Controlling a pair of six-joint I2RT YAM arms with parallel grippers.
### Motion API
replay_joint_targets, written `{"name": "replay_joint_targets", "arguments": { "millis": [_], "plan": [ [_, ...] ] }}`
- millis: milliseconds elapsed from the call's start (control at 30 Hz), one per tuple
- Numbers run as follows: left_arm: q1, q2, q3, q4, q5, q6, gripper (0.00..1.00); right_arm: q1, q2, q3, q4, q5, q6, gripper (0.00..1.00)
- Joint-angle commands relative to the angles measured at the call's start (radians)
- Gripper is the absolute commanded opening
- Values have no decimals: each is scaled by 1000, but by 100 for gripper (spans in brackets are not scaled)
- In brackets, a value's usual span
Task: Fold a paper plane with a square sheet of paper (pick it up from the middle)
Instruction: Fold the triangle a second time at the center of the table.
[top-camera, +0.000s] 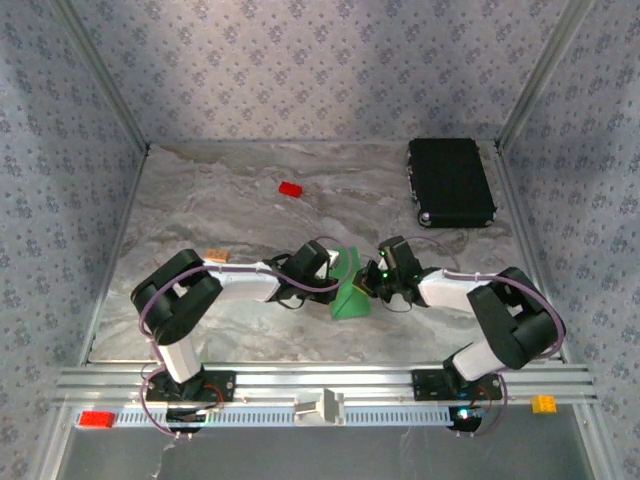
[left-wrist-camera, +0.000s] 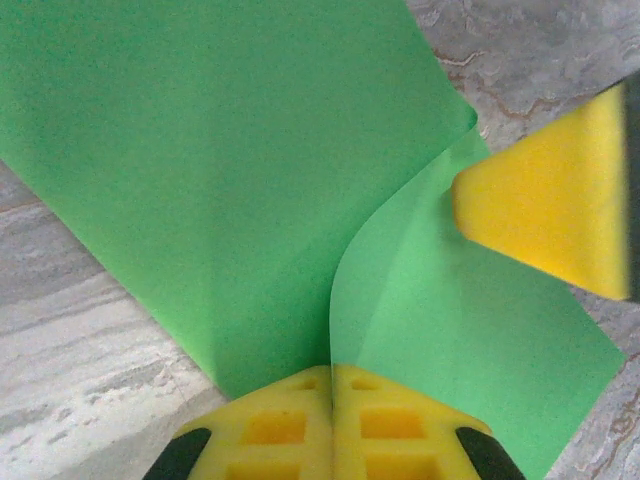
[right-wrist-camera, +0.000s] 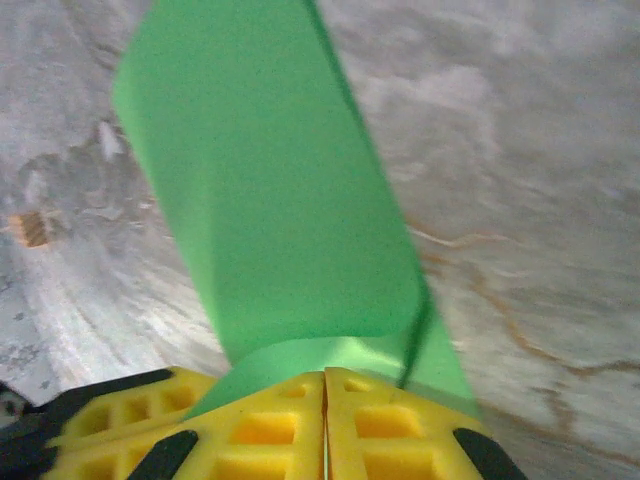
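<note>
The square sheet of paper (top-camera: 351, 300) is bright green and stands bent up off the marble table between the two arms, partly folded over itself. My left gripper (top-camera: 343, 278) is shut on its edge; in the left wrist view the paper (left-wrist-camera: 230, 170) fans out from the closed yellow jaws (left-wrist-camera: 332, 372) with one flap curling right. My right gripper (top-camera: 367, 285) is shut above the sheet on the other side; its yellow finger (left-wrist-camera: 545, 215) shows in the left wrist view. Seen from the right wrist, the sheet (right-wrist-camera: 270, 200) passes beneath the closed jaws (right-wrist-camera: 325, 378).
A small red block (top-camera: 290, 188) lies at the back centre. At the back right sits a black case (top-camera: 451, 181). An orange block (top-camera: 216, 256) sits by the left arm's elbow, also seen as the orange block (right-wrist-camera: 35, 228). The aluminium rail (top-camera: 380, 380) runs along the near edge.
</note>
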Motion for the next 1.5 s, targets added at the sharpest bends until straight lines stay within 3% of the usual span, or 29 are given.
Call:
{"name": "replay_joint_targets", "arguments": {
  "millis": [0, 367, 1000, 1233, 1467],
  "plan": [
    [1, 24, 3, -66, 7, 22, 4, 0, -1, 62, -12, -39, -24, 10],
    [2, 20, 2, -70, 4, 24, 4, -25, 145, -7, 68, -12, 5, 9],
    [5, 28, 1, -77, 1, 27, 4, -157, 66, -25, 66, -47, -49, 12],
    [5, 27, 3, -79, 4, 28, 4, -113, -58, 6, -21, -39, -81, 13],
    [5, 30, 9, -79, 7, 30, 4, 14, 15, 18, 35, -56, -50, 12]
  ]
}}
